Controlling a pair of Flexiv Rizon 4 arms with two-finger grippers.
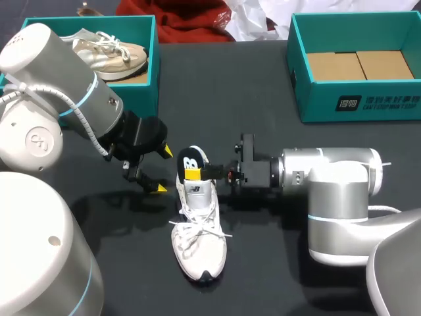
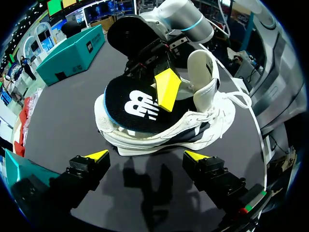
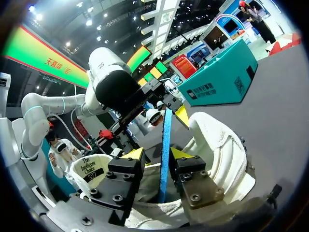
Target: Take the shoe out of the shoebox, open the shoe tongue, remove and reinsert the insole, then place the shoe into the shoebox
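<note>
White laced shoe point(image 1: 199, 245) upright, toe toward robot, black insole point(image 1: 190, 158) standing half out of heel; open teal shoebox point(image 1: 316, 105) well apart.

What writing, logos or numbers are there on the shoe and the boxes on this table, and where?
Black foam insole: a white letter logo, no words.
White lace-up sneaker, tongue label: a dark "NB" logo.
Teal cardboard shoebox at the far right, side wall: white characters, too small to read.

A matte black tabletop point(image 1: 263, 85) is spreading across the whole scene, taking soft light from above and carrying faint shadows.
</note>
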